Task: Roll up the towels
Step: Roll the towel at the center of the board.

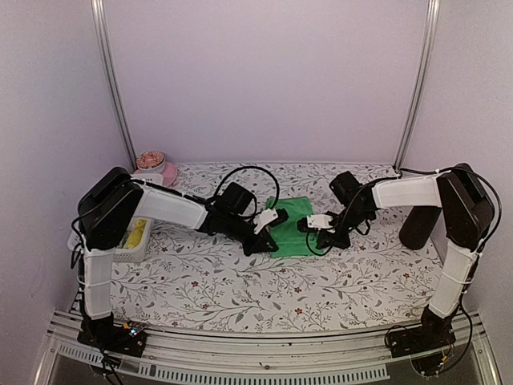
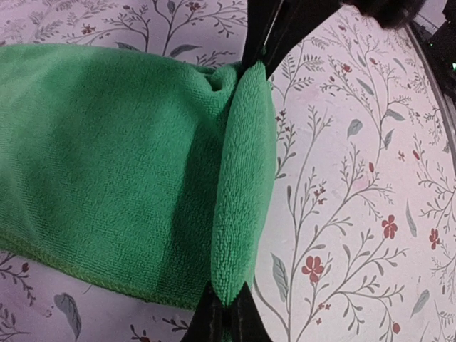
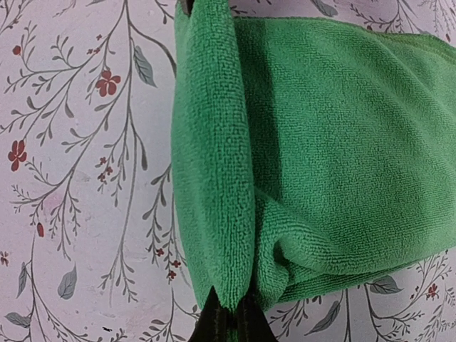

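Note:
The green towel (image 1: pixel 292 224) lies on the flowered table in the middle. My left gripper (image 1: pixel 267 238) is shut on its near-left edge and my right gripper (image 1: pixel 318 233) is shut on its near-right edge. In the left wrist view the green towel (image 2: pixel 107 164) has its near edge lifted into a raised fold pinched between my fingertips (image 2: pixel 214 313). In the right wrist view the green towel (image 3: pixel 335 142) shows the same raised fold pinched between my fingertips (image 3: pixel 210 320). The yellow-lime towel (image 1: pixel 138 233) lies in the white basket (image 1: pixel 132 253) at the left.
A pink bowl (image 1: pixel 154 169) with something in it stands at the back left. A dark cylinder (image 1: pixel 420 227) stands at the right by the right arm. Metal frame posts rise at the back corners.

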`<state>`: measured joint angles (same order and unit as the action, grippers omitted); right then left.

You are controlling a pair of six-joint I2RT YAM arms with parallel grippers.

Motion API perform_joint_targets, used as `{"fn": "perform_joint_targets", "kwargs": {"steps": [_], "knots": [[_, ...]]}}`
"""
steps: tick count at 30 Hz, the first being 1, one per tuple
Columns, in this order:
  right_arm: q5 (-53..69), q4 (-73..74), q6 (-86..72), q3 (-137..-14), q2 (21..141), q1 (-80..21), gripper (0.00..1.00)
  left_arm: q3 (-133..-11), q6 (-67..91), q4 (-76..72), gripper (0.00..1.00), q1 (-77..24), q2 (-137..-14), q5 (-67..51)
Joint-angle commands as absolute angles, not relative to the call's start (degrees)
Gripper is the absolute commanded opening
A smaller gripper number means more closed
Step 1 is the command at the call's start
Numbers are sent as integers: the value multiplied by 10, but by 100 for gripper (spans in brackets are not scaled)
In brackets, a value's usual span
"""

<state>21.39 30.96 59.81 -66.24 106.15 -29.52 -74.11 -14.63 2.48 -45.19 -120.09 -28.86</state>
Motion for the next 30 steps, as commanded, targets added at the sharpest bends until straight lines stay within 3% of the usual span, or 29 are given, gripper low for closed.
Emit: {"fn": "perform_joint_targets", "kwargs": {"steps": [1, 7, 17, 27, 30], "knots": [[198, 333, 571, -688, 1087, -281, 8, -757, -139, 38, 0, -436, -1225, -267], [182, 333, 561, -688, 1099, -278, 10, -774, -140, 52, 5, -436, -1244, -243], [150, 332, 539, -721, 1125, -271, 9, -769, -135, 47, 28, -436, -1243, -204], [151, 354, 531, -737, 1149, -268, 13, -701, -128, -21, 65, -439, -1186, -151], [158, 368, 532, -745, 1155, -269, 14, -670, -140, -52, 69, -444, -1153, -104]]}}
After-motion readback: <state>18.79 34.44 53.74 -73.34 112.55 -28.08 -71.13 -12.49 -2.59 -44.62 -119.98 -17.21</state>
